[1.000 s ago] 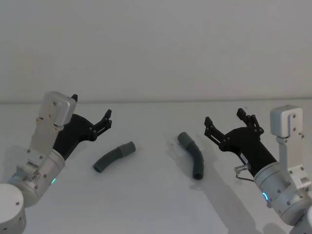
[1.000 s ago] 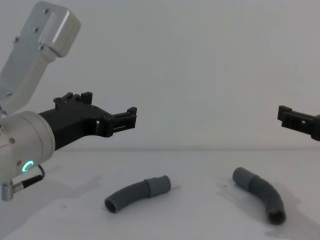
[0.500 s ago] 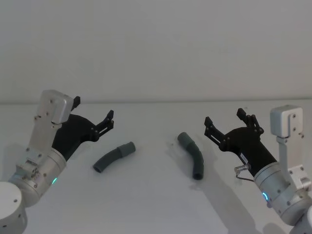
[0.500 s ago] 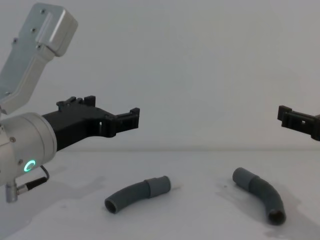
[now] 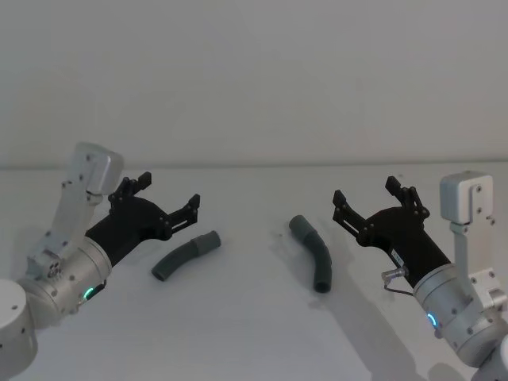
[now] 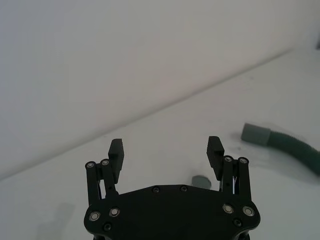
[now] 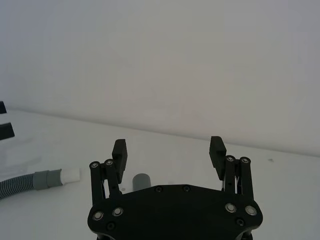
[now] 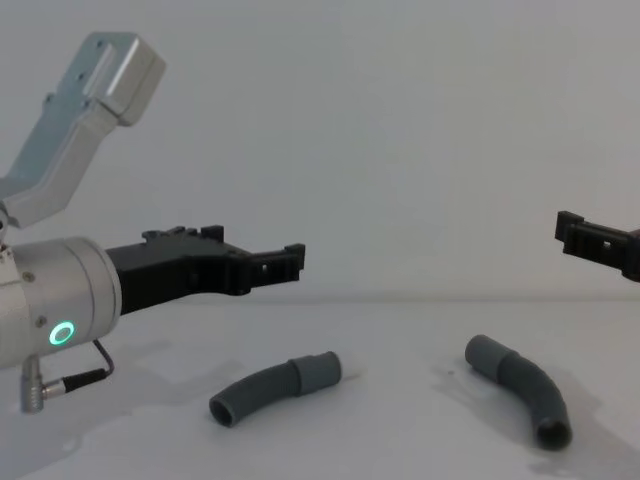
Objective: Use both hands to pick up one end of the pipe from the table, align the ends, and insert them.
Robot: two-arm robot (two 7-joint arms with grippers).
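The pipe lies as two curved ribbed pieces on the white table (image 5: 238, 317). The left piece (image 5: 184, 255) (image 8: 272, 385) points its smooth cuff (image 5: 208, 240) to the right, and a whitish tip (image 7: 70, 175) sticks out of that cuff. The right piece (image 5: 313, 252) (image 8: 522, 388) has its cuff (image 5: 299, 225) at the far end. My left gripper (image 5: 168, 192) (image 6: 165, 146) hovers open just behind and left of the left piece, touching nothing. My right gripper (image 5: 367, 192) (image 7: 168, 146) hangs open to the right of the right piece, holding nothing.
A plain pale wall (image 5: 254, 79) rises behind the table's far edge. The table between the two pieces and in front of them is bare white surface.
My left gripper has swung to the right and lower, closer to the left piece. The right gripper and both pipe pieces have stayed put.
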